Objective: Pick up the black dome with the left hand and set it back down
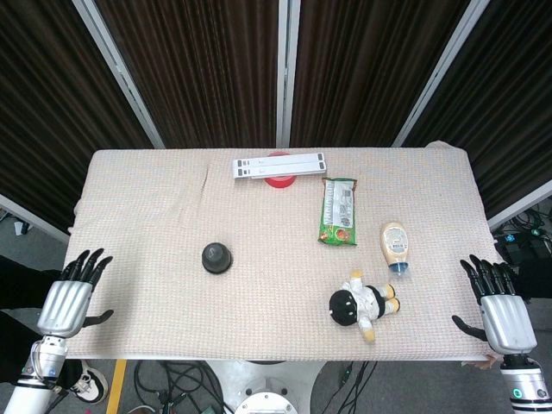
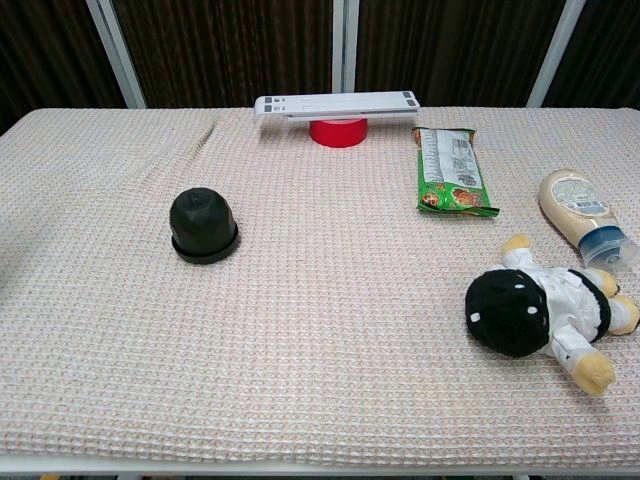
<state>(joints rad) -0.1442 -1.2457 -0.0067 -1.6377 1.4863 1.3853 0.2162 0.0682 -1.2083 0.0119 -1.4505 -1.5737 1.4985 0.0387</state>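
The black dome [image 1: 216, 257] [image 2: 203, 226] stands upright on the beige woven tablecloth, left of the table's middle. My left hand [image 1: 71, 297] hovers at the table's near left corner, fingers spread and holding nothing, well to the left of the dome. At the near right corner my right hand [image 1: 500, 306] is likewise open and empty. Neither hand shows in the chest view.
A plush doll [image 1: 362, 304] [image 2: 535, 312] lies front right. Beside it lie a squeeze bottle [image 1: 395, 246] [image 2: 585, 215] and a green snack packet [image 1: 338, 210] [image 2: 453, 172]. At the back, a white strip [image 1: 279, 164] [image 2: 335, 104] rests on a red disc [image 1: 279, 179] [image 2: 337, 130].
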